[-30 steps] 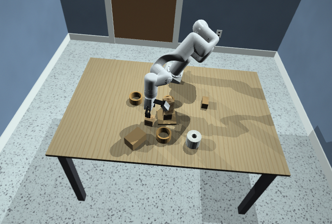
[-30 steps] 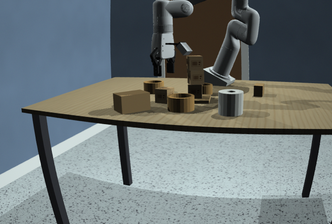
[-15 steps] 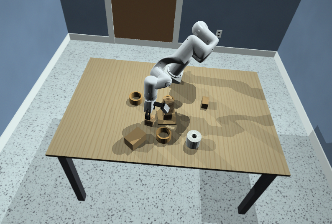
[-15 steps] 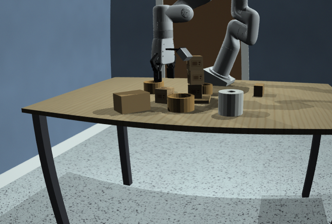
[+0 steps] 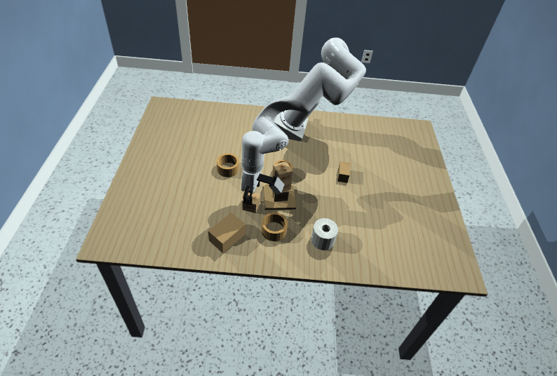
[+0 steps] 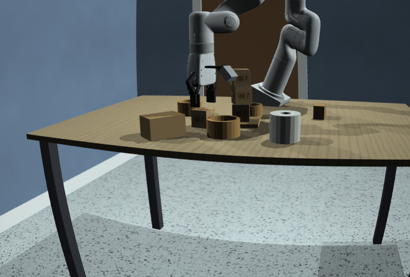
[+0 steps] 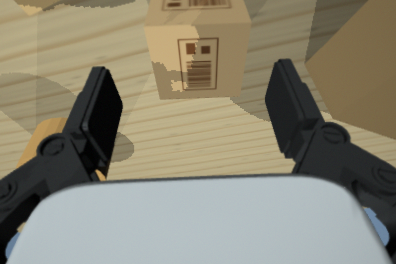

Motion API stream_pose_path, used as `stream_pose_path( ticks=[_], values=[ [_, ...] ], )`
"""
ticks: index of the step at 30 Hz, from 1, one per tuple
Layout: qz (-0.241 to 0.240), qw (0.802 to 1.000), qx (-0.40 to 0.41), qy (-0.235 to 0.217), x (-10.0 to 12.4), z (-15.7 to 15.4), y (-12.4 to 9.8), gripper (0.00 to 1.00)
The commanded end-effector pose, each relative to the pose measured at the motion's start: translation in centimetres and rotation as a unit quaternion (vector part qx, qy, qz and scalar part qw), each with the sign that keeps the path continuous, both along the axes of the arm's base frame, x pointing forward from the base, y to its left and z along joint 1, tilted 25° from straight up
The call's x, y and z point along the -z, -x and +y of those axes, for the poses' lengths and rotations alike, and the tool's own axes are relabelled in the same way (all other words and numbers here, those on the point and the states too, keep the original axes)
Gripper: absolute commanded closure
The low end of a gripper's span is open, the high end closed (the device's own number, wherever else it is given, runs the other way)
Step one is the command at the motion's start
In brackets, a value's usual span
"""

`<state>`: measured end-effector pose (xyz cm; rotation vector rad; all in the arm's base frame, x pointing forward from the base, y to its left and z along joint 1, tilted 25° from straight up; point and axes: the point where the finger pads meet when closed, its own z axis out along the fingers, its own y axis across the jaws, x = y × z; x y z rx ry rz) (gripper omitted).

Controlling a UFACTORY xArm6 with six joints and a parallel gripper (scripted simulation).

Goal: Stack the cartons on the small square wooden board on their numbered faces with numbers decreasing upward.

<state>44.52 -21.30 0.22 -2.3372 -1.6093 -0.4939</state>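
Note:
Three cartons stand in a column on the small wooden board. The fourth carton stands on the table just left of the board, with barcode labels on its top and one side. My gripper is open and empty. It hangs straight over this loose carton, fingertips just above its top, one to each side. It does not touch the carton.
A larger brown box lies front left. Wooden rings stand at the back left, in front of the board and behind the column. A grey cylinder and a small dark cube stand to the right.

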Motion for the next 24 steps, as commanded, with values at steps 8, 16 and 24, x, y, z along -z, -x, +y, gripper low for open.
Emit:
stream_pose_path(
  ticks=[8, 16, 24],
  values=[
    [-0.002, 1.0, 0.0, 0.001, 1.0, 0.4, -0.3, 0.0],
    [-0.002, 1.0, 0.0, 0.001, 1.6, 0.6, -0.4, 0.0],
    [-0.002, 1.0, 0.0, 0.001, 2.2, 0.9, -0.5, 0.0]
  ],
)
